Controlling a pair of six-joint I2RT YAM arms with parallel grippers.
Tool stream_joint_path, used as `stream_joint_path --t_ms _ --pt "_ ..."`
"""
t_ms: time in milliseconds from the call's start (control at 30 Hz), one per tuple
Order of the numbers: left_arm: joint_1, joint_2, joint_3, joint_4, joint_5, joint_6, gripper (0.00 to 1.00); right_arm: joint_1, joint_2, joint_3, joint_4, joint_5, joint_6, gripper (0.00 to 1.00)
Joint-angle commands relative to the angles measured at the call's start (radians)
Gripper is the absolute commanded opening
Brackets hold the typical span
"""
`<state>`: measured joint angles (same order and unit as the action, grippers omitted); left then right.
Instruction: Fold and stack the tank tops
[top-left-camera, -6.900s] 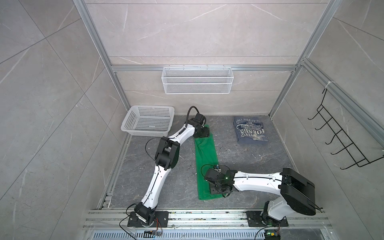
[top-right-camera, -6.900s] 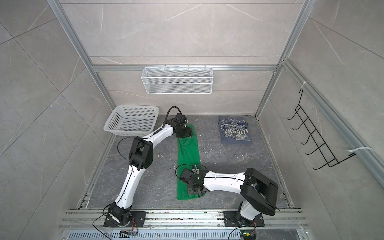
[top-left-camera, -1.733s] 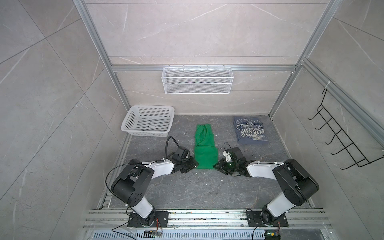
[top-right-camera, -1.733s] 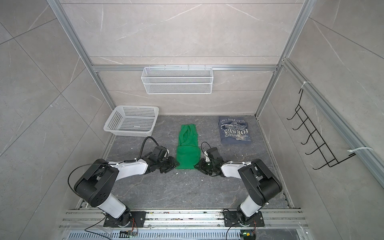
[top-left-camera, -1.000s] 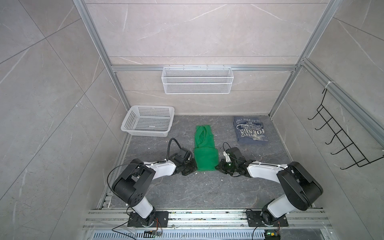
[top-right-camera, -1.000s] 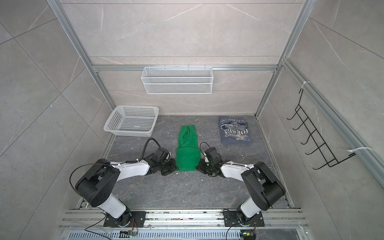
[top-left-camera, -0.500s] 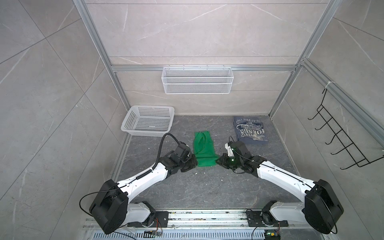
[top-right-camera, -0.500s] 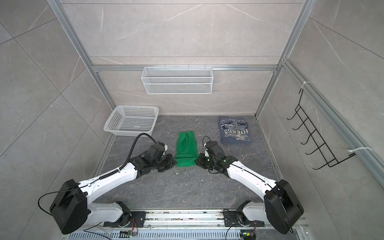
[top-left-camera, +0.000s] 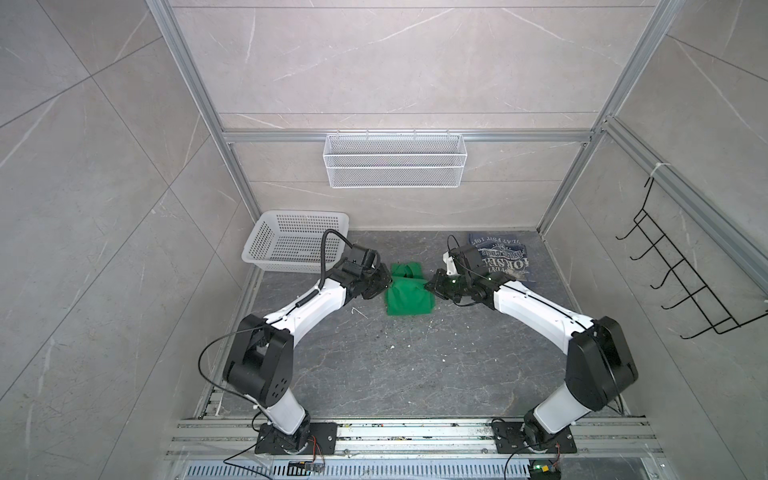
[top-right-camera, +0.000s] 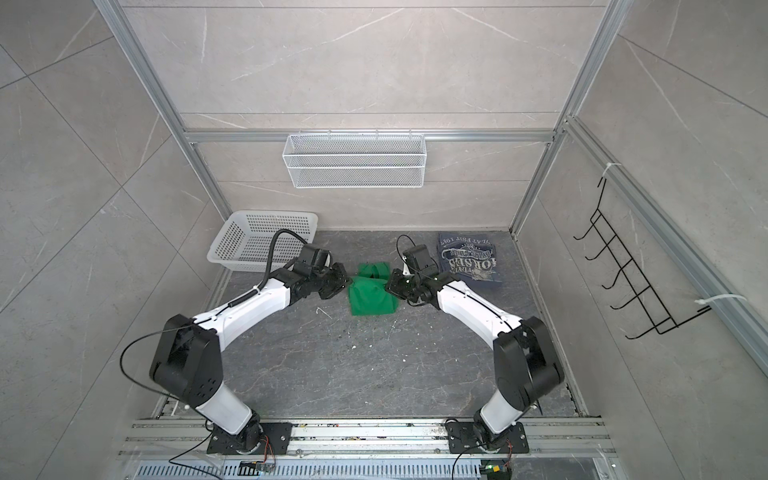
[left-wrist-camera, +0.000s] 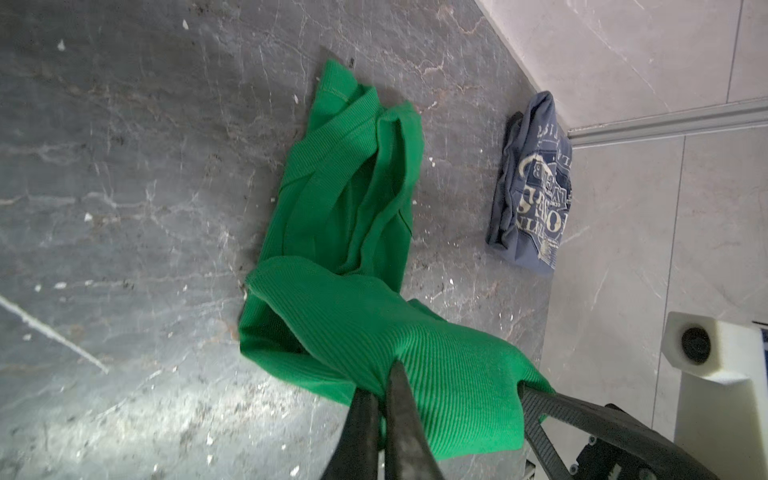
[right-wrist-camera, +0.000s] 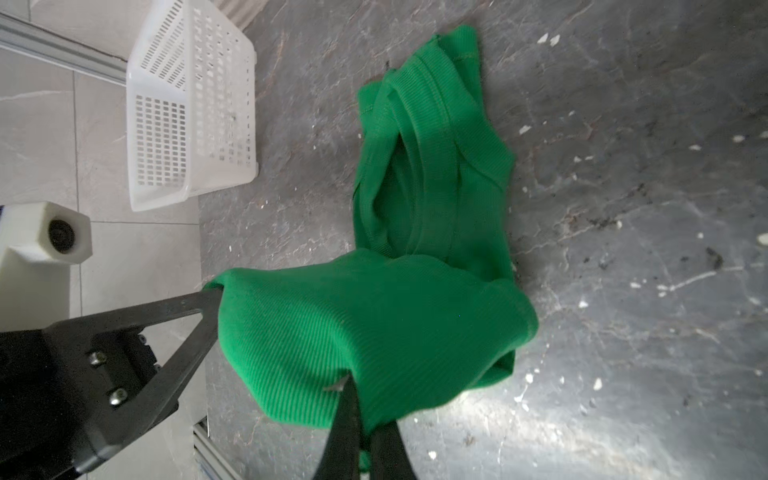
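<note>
Field notes: fold in progress.

- The green tank top (top-left-camera: 409, 293) is found on the grey tabletop (top-left-camera: 407, 374), just beside the white basket (top-left-camera: 291, 245). One end is raised and doubled over. The strap end lies on the slab beneath it, rumpled.
- The left gripper (left-wrist-camera: 384, 374) is clenched on the raised corner nearer the basket. The right gripper (right-wrist-camera: 357, 399) is clenched on the corner farther from the basket.
- The slate-blue tank top (top-left-camera: 503, 259) is seen folded flat, farther from the basket than the green one and well apart from it.

Risks, as judged:
- Both pinches are taken at the very edge of the ribbed knit. A slip from either one would drop that corner and skew the fold.
- The cloth between the two pinches sags (clearest in the wrist views). If it is laid down slack, a bunched ridge would be pressed in.
- The straps underneath are crossed and creased, so a lump would be trapped if they are covered as they lie.
- Uneven travel of the two arms would twist the panel.
- The left arm is working close to the basket, which could be nudged.
- Stacking is not yet done, and a loose fold could fall open when carried.
</note>
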<state>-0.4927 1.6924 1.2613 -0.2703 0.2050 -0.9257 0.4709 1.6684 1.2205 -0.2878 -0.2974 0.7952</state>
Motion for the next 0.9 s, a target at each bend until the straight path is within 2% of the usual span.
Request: stream_joint_path --t_ms 0,333,500,600,733,800,867 --pt "0.032 0.068 0.079 -0.020 0.060 0.024 0.06 -0.028 0.081 0.069 -0.013 -0.048 -0.019 0.00" --pt "0.096 0.277 0.264 -0.039 0.105 0.016 0.15 -0.098 0.286 0.229 0.011 -0.112 -0.018 0.03" --pt "0.122 0.382 0.375 -0.061 0.123 0.018 0.25 -0.124 0.394 0.334 0.008 -0.150 -0.030 0.16" --pt "0.140 0.439 0.425 -0.041 0.126 0.016 0.28 -0.133 0.462 0.405 0.009 -0.172 -0.032 0.22" --pt "0.164 0.522 0.537 -0.054 0.181 0.051 0.33 -0.139 0.546 0.539 -0.066 -0.169 -0.058 0.32" --pt "0.164 0.512 0.561 -0.105 0.161 0.094 0.41 -0.145 0.540 0.545 -0.090 -0.150 -0.074 0.38" --pt "0.159 0.445 0.514 -0.121 0.119 0.153 0.49 -0.146 0.488 0.506 -0.094 -0.115 -0.112 0.45"
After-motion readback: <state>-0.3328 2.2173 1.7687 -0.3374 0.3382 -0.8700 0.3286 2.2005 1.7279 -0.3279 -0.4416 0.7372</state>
